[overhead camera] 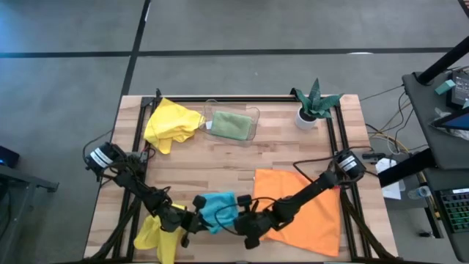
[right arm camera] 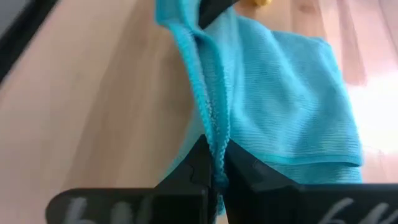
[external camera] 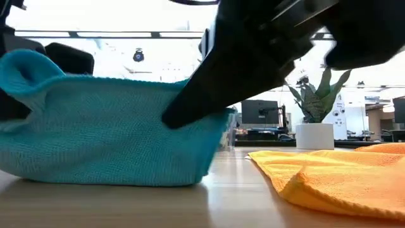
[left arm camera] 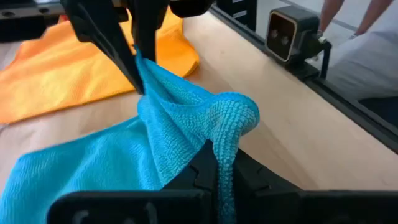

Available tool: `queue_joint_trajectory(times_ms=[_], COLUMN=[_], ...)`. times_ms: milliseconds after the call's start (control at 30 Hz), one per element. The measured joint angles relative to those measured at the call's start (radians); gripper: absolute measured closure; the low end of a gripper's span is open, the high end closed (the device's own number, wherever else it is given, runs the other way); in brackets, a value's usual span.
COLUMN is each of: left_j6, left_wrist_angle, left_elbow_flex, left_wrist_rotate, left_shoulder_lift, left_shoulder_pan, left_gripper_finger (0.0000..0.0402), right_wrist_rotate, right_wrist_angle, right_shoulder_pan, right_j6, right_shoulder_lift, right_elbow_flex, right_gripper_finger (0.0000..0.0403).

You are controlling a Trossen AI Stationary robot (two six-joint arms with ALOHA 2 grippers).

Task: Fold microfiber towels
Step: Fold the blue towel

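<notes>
The turquoise towel [overhead camera: 218,207] hangs between my two grippers near the table's front edge, and its lower fold [external camera: 107,174] rests on the wood. My left gripper [left arm camera: 219,180] is shut on its left end. My right gripper [right arm camera: 214,171] is shut on its right end. Under my right arm the orange towel [overhead camera: 308,213] lies spread at the near right. One yellow towel [overhead camera: 155,235] lies crumpled at the near left under my left arm, and another [overhead camera: 172,125] at the far left. The sage green towel [overhead camera: 231,125] lies in the clear tray [overhead camera: 255,114]. My left gripper pinches a bunched fold at the towel's left end [left arm camera: 225,146] between its two fingers, coming slanting down from the table's left. The cloth rises from the fingers in a hump and runs taut across to the other gripper. My right gripper pinches the towel's hemmed edge [right arm camera: 213,140] at the right end between its two fingers, slanting down from the table's right. The fingers lie across the edge. The cloth below them hangs down to the table, where its lower part [external camera: 107,174] lies.
A small plant in a white pot [overhead camera: 315,103] stands at the far right corner. Black frame rails [overhead camera: 139,139] run along the table's left, right and far sides. Bare wood [overhead camera: 220,165] lies between the tray and the turquoise towel.
</notes>
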Motion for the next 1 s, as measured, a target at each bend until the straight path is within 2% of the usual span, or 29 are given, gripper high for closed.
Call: queue_joint_trajectory(times_ms=[100,267,467,700,1000], left_j6=[-0.012,-0.036,-0.172,-0.264,-0.324], left_wrist_angle=[0.042,0.245,0.438,0.444,0.445], left_elbow_flex=[-0.031,-0.13,-0.252,-0.269,-0.304], left_wrist_rotate=[-0.014,-0.03,-0.119,-0.126,-0.213], left_shoulder_lift=[0.0,0.0,0.0,0.002,0.002], left_shoulder_pan=[0.0,0.0,0.006,0.039,0.042], left_gripper_finger=[0.0401,0.0401,0.0401,0.0401,0.0401], right_wrist_rotate=[-0.022,-0.048,-0.029,0.016,0.03], right_wrist_angle=[-0.001,0.009,0.016,0.003,0.0], right_shoulder_pan=[-0.04,-0.083,-0.104,-0.146,-0.181], right_j6=[0.007,0.02,0.018,0.045,0.055], right_shoulder_lift=[0.0,0.0,0.0,0.0,0.001], right_elbow_flex=[0.0,0.0,0.001,-0.002,-0.002], right_gripper_finger=[0.0394,0.0394,0.0394,0.0394,0.0394])
